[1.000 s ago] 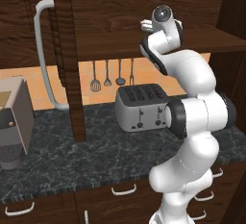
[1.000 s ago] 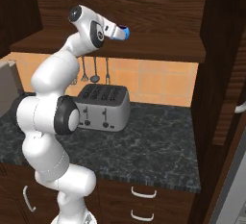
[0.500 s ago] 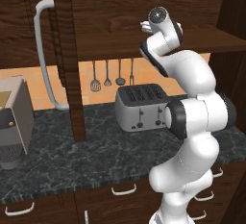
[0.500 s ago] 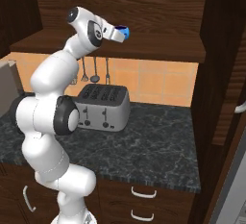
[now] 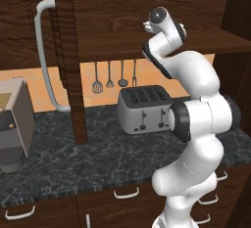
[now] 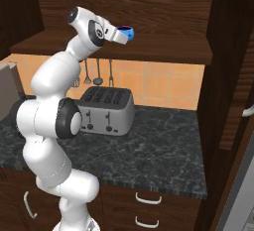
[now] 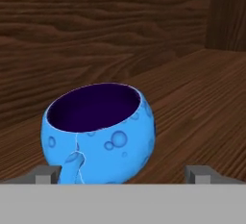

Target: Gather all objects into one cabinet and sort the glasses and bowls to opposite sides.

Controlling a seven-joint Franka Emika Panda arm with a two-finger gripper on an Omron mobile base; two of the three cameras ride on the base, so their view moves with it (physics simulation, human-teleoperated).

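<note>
While the gripper [image 7: 122, 175] stands spread wide with nothing pinched, we see the small blue mug [image 7: 98, 134] sitting upright on the brown wooden shelf [image 7: 202, 103] directly ahead of the two finger tips, closer to the left tip than the right. From the right base view the blue mug [image 6: 126, 32] shows just past the end of the hand, up on the shelf board [image 6: 163, 51] above the toaster [image 6: 105, 110] and the hanging utensils [image 6: 94, 74]. We judge it to be light, rigid and glossy, so it may slide or tip if pushed on one side before both fingers close. Its rounded belly looks too wide and curved for a sure squeeze across the body; we would rather take it at the rim, one finger inside the dark hollow and one outside the wall. A small handle-like nub shows low on its near side, and we would avoid catching it.
</note>
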